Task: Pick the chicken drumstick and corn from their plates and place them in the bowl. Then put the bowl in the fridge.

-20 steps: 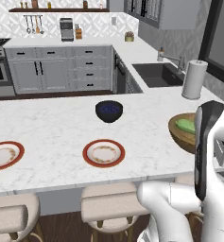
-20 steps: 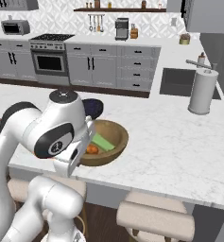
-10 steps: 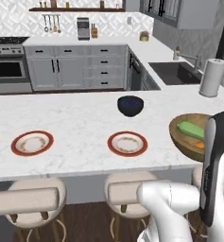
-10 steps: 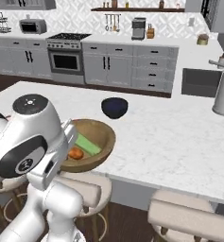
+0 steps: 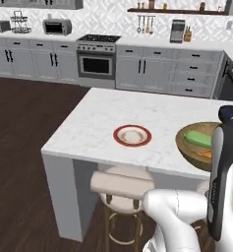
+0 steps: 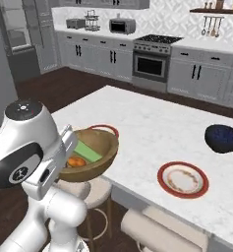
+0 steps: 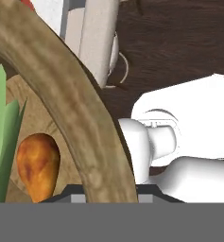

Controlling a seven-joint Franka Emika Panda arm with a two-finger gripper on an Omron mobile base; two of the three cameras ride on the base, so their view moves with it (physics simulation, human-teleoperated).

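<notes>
Looking from the left base view, the bowl sits beside the arm, the corn inside it, 1 plate farther left. The right base view shows the bowl against the hand. In the hand view, the rim is close; the chicken drumstick lies inside. Whether the fingers clamp the rim cannot be told.

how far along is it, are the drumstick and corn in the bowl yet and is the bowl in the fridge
Done: the corn and chicken drumstick both lie in the wooden bowl, and both plates on the island are bare. In hand: the bowl sits off the island edge beside the arm, its rim close before the hand camera, so the claw seems to hold it, though the fingertips are hidden. Left: placing the bowl in the fridge.
</notes>
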